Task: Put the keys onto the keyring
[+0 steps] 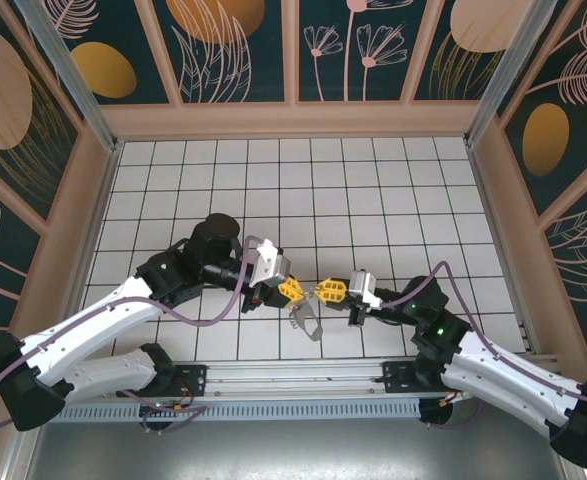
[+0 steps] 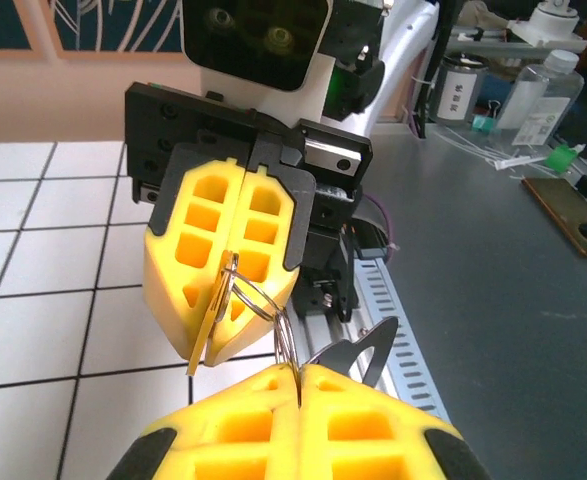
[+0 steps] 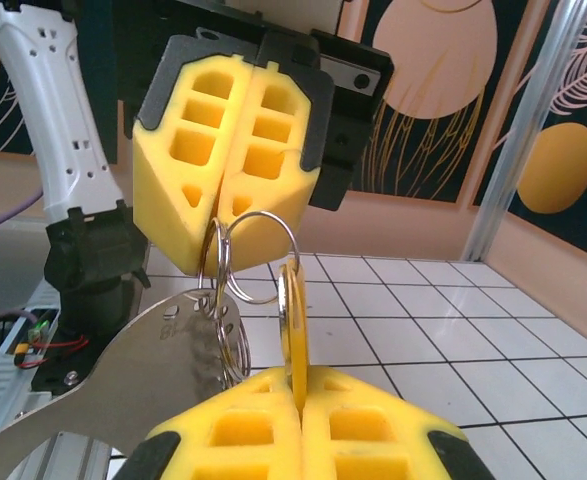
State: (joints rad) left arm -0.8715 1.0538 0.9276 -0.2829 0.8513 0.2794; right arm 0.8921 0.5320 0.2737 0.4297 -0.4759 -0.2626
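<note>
— Well, nearest the right wrist lens?
— Right gripper (image 3: 299,385), yellow pads pressed together on the brass-gold key (image 3: 293,320). The key stands on edge, upright out of the pads.
— Just past it?
— Keyring (image 3: 228,320), several wire coils, held up off the table between the two grippers. The key's top end overlaps one loop; threaded or only touching, cannot tell. A flat silvery metal piece (image 3: 143,370) hangs from the coils, lower left.
— Who has the ring?
— Left gripper (image 3: 221,250), facing the lens, pads closed with the ring's upper edge pinched between them.
— Does the top camera agree?
— Yes. The grippers meet tip to tip above the near rows of the white tiled table (image 1: 373,190), with the silvery piece dangling under the gap. Farther back, the tiles run to a wooden frame (image 1: 293,118). Behind it are dark wall panels (image 1: 393,40) with plant patterns.
</note>
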